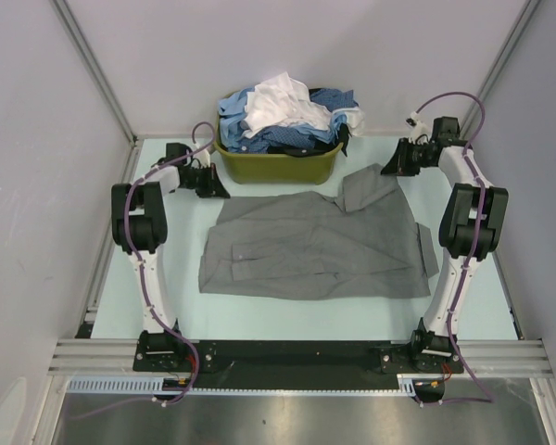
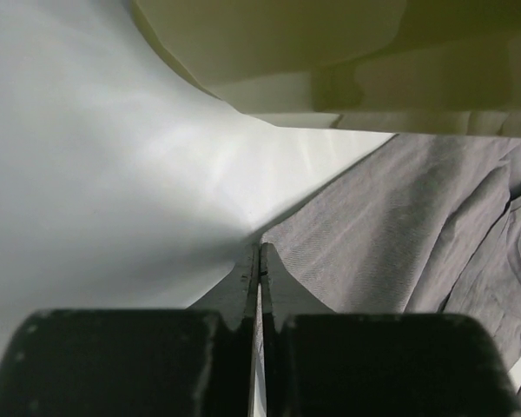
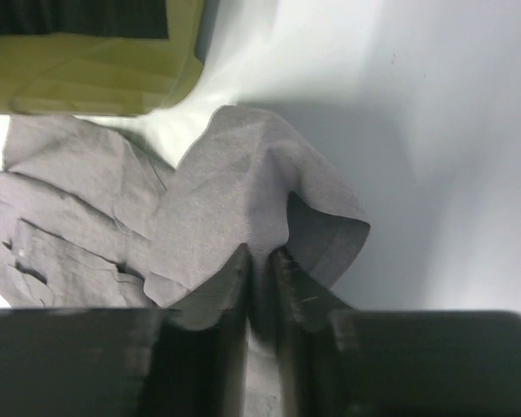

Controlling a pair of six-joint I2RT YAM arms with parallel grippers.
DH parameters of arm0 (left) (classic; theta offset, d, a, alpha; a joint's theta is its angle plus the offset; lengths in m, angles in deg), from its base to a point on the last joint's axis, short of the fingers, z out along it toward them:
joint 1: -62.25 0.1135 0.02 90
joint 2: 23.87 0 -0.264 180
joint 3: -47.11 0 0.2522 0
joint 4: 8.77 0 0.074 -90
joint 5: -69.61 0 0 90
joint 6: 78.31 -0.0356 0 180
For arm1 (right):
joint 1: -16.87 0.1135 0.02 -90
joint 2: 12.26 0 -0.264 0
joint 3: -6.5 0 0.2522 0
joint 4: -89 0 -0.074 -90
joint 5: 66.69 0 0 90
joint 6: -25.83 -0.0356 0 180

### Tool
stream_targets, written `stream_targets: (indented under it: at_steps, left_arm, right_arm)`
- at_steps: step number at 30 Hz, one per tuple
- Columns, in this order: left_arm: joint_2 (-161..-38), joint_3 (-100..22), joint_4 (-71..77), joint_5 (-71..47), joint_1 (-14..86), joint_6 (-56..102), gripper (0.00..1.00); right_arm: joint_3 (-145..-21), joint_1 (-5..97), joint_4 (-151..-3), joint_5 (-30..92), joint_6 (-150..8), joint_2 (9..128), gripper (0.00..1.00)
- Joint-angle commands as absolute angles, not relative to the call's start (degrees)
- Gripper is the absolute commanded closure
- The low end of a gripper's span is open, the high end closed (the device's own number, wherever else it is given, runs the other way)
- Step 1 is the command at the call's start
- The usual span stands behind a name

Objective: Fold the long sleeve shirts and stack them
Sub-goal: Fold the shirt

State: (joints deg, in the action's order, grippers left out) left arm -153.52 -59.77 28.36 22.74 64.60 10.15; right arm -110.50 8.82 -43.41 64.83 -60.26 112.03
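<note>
— Where is the grey shirt [image 1: 315,246]?
— Spread out, a little rumpled, on the bench [image 1: 287,317], just in front of the olive basket [image 1: 276,165], which is heaped with blue and white shirts [image 1: 283,116].
— And the left hand [image 2: 259,254]?
— Closed tight at the shirt's far left corner. I cannot tell whether cloth is caught between its fingers.
— The right hand [image 3: 262,256]?
— Pinching a raised fold at the shirt's far right corner, near the basket.
</note>
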Motion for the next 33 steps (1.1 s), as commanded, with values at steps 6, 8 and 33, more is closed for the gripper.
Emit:
stream_targets:
  at_steps: [6, 8, 33]
  left_arm:
    - [-147.4, -54.7, 21.4, 29.0, 65.1, 9.8, 1.0]
    - [-145.4, -54.3, 21.1, 29.3, 65.2, 9.3, 1.0]
    - [-132.9, -47.2, 28.4, 34.8, 65.1, -9.6, 1.0]
  right_arm:
    - [-116.5, 7.3, -42.3, 69.3, -61.9, 110.3, 1.0]
    - [-117.0, 6.6, -42.7, 70.2, -62.4, 109.7, 1.0]
    - [-114.3, 3.6, -32.8, 72.6, -55.7, 103.9, 1.0]
